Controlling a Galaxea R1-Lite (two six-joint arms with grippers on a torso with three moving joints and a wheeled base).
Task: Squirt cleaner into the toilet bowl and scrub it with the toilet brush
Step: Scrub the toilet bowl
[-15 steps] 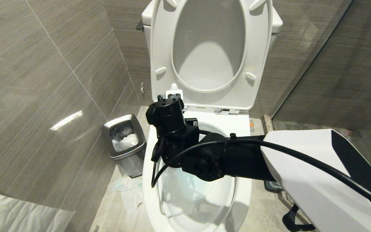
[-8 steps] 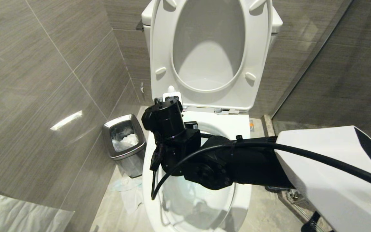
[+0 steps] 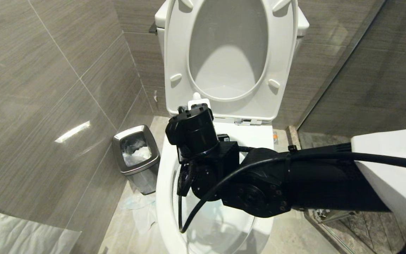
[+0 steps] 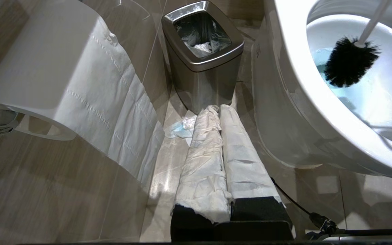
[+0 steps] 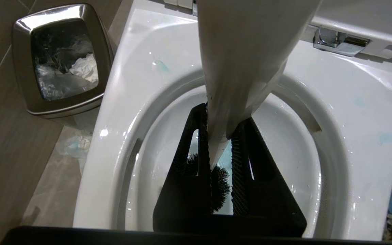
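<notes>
Toilet brush (image 4: 349,61) hangs head-down inside the toilet bowl (image 3: 166,197), its black bristles just over the blue-tinted water, its slim white handle running up out of the basin. My right gripper (image 5: 220,149) is clamped on that white handle, one black finger pressed to each side of it, with the bristle head showing below between them. My right arm reaches in from the right, across the bowl's opening. The seat and lid stand raised against the tank at the far side. My left gripper (image 4: 221,170) is parked on the left of the bowl, well above the floor, its paper-wrapped fingers pressed together with nothing between them. A steel waste bin (image 3: 136,157) with crumpled paper in it stands on the floor just left of the bowl. A paper roll (image 4: 53,71) hangs on the left wall.
</notes>
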